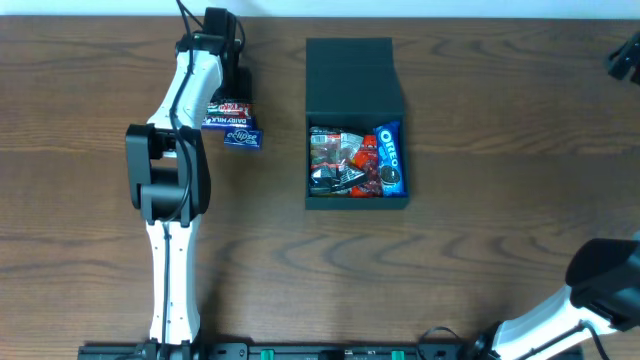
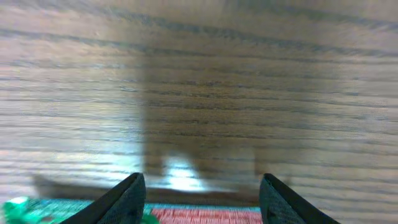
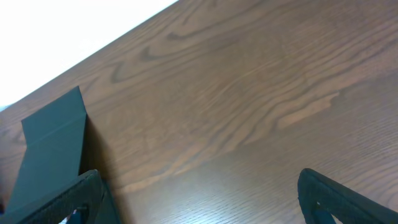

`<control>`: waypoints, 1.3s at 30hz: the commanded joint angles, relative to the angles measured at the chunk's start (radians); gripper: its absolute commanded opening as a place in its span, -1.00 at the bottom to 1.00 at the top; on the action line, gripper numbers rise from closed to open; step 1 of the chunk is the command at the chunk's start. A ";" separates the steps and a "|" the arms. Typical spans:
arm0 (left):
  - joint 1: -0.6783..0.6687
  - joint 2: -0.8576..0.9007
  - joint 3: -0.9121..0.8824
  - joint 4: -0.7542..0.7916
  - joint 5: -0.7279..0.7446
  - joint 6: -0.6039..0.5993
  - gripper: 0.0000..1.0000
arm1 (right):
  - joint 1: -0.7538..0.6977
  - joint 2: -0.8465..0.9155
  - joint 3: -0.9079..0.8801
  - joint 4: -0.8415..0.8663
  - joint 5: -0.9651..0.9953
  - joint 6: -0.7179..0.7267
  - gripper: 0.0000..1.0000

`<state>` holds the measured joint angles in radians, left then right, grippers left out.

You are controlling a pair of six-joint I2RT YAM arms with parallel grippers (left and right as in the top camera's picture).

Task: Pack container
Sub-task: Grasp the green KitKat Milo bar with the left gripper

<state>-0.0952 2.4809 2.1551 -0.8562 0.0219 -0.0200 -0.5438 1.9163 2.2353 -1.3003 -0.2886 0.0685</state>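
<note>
From overhead, the brown wood-grain worktop (image 1: 480,120) filled the frame, with a thin pale strip showing beyond its far edge. The matte dark square cardboard container (image 1: 356,160) lay a little right of the middle, nearer the far edge; its hinged flap lid (image 1: 350,75) stood open toward the far edge, so the whole ran lengthwise from near to far. Inside lay mixed snack packets, among them a blue Oreo packet (image 1: 390,158) against the right wall. The left gripper (image 1: 226,88) reached toward the far-left part of the worktop, directly over a small cluster of flat snack packets, one a blue Eclipse packet (image 1: 241,137); the container lay well apart to its right. The right arm (image 1: 560,310) sat at the near-right corner, far from the container, its fingers just showing at the right edge of the frame, toward the far side. In the left wrist view, two dark fingertips (image 2: 127,200) stood apart just above the blurred wood, with a green and red strip of wrapper (image 2: 199,216) between them at the bottom edge; whether they touched it I could not tell, and the container was out of sight. In the right wrist view, the right gripper (image 3: 199,199) had its fingers spread wide over bare wood, holding nothing, and the container's lid appeared at the far left, beside the left finger.
</note>
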 commanded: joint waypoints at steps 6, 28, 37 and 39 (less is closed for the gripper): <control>0.005 -0.208 0.058 -0.078 -0.033 -0.268 0.33 | 0.010 0.008 -0.007 -0.005 0.000 0.013 0.98; -0.021 -0.132 0.039 -0.217 -0.096 -1.309 0.39 | 0.010 0.008 -0.008 -0.003 0.000 0.012 0.99; -0.050 -0.066 0.039 -0.217 -0.100 -1.411 0.40 | 0.010 0.008 -0.007 -0.008 0.000 0.001 0.98; -0.050 -0.054 0.039 -0.214 -0.104 -1.436 0.41 | 0.010 0.008 -0.007 -0.014 0.001 -0.007 0.98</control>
<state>-0.1471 2.3871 2.1986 -1.0664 -0.0597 -1.3941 -0.5438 1.9163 2.2353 -1.3090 -0.2886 0.0677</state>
